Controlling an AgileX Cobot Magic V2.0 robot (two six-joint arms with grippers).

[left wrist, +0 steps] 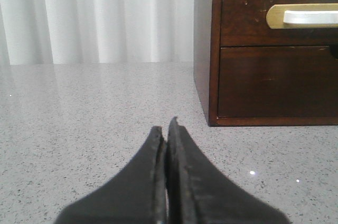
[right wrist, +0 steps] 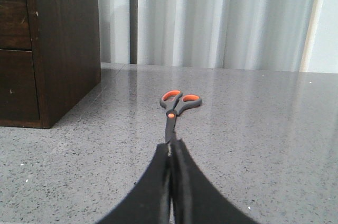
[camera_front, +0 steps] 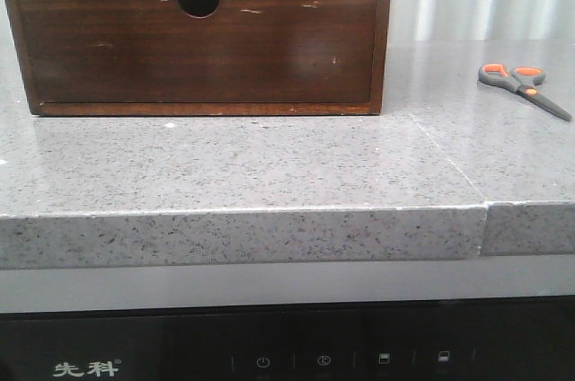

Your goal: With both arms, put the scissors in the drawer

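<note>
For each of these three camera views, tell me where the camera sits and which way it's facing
Front view: looks forward over the counter at the wooden cabinet, scissors at right; no arm shows.
Left wrist view: low behind the shut left gripper, facing the cabinet's drawer with the white panel.
Right wrist view: low behind the shut right gripper, facing the scissors.
Shared: front and right wrist views both show the scissors; all show the cabinet.

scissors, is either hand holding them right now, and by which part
Neither. The scissors lie flat on the countertop; both the left hand and the right hand are shut on nothing.
</note>
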